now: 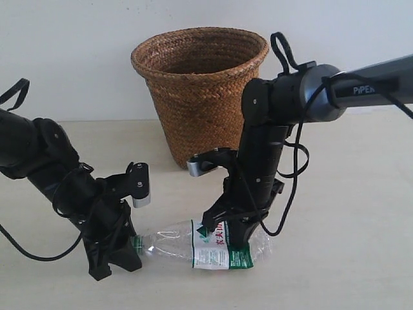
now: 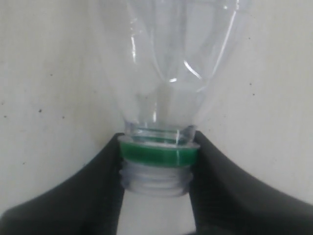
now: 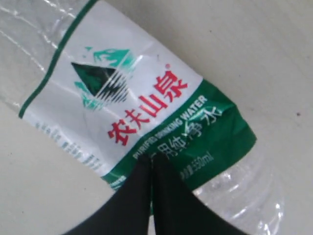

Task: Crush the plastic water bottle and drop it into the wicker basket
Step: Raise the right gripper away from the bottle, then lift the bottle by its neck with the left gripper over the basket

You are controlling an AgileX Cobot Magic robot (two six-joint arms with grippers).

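The plastic water bottle point(image 1: 213, 248) lies on its side on the table in front of the wicker basket point(image 1: 200, 84). It is clear, with a green-and-white label with red characters point(image 3: 122, 98). My left gripper point(image 1: 129, 248) is shut on its neck. In the left wrist view the black fingers point(image 2: 98, 181) clamp the bare threaded mouth just under the green ring point(image 2: 159, 152); no cap shows. My right gripper point(image 1: 229, 236) points down onto the labelled middle. Its two fingers are pressed together point(image 3: 151, 161) with nothing between them, tips on the label's green band.
The basket stands upright at the back centre, near the wall, behind the right arm point(image 1: 303, 97). The pale table point(image 1: 348, 226) stretches to the right and front. A black cable point(image 1: 39, 255) trails from the left arm across the table.
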